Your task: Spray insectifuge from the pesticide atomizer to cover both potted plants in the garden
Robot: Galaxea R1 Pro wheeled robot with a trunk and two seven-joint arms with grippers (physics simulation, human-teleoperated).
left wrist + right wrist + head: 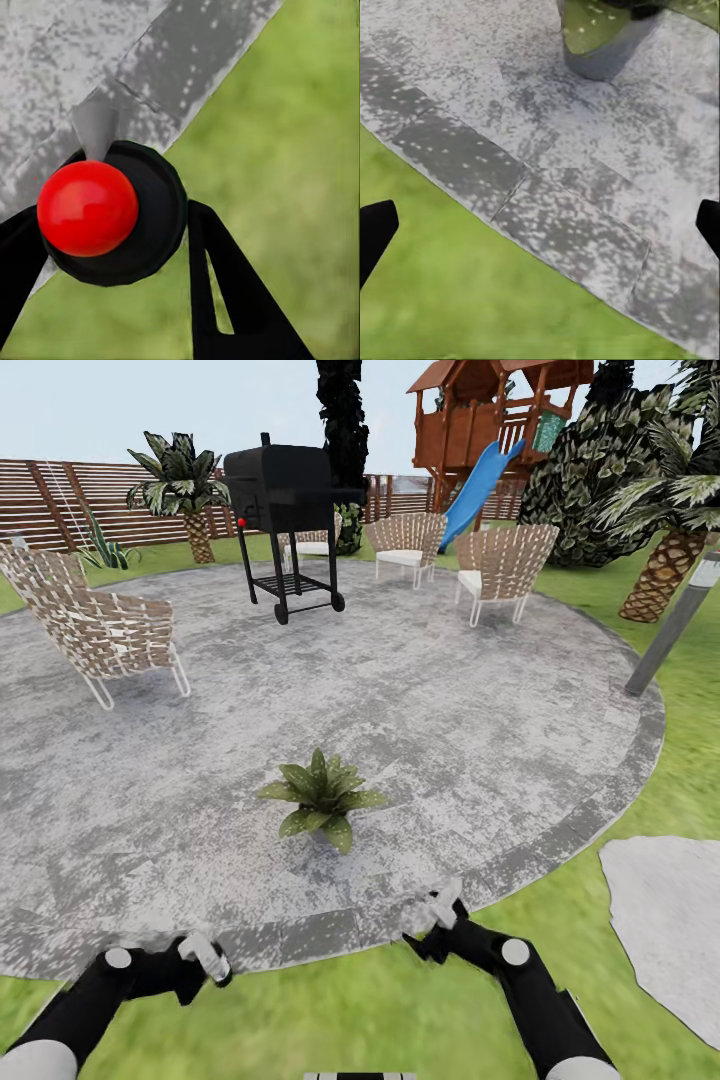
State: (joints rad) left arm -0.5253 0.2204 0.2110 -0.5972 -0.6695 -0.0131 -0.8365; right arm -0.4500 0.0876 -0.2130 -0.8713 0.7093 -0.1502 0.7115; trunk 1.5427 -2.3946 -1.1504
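Your round patio (pixel 420 690) fills the lawn ahead; on it, near its front edge, one potted plant (pixel 320 797) sits in a grey pot (pixel 604 56). Your left gripper (pixel 112 225) clamps the pesticide atomizer (pixel 142 225) above that edge; your right gripper (pixel 540 225) gapes empty.

A round grey patio (pixel 450 690) holds wicker chairs (pixel 100 625) and a black grill (pixel 285 510), ringed by lawn (pixel 380 1010) and slat fence (pixel 90 500).

A grey pot (pixel 607 52) with green leaves stands on the paved patio (pixel 585 165), back from its curved edge. Lawn (pixel 442 292) borders that edge, and the right gripper's (pixel 540 225) dark fingertips (pixel 375 229) sit wide apart.
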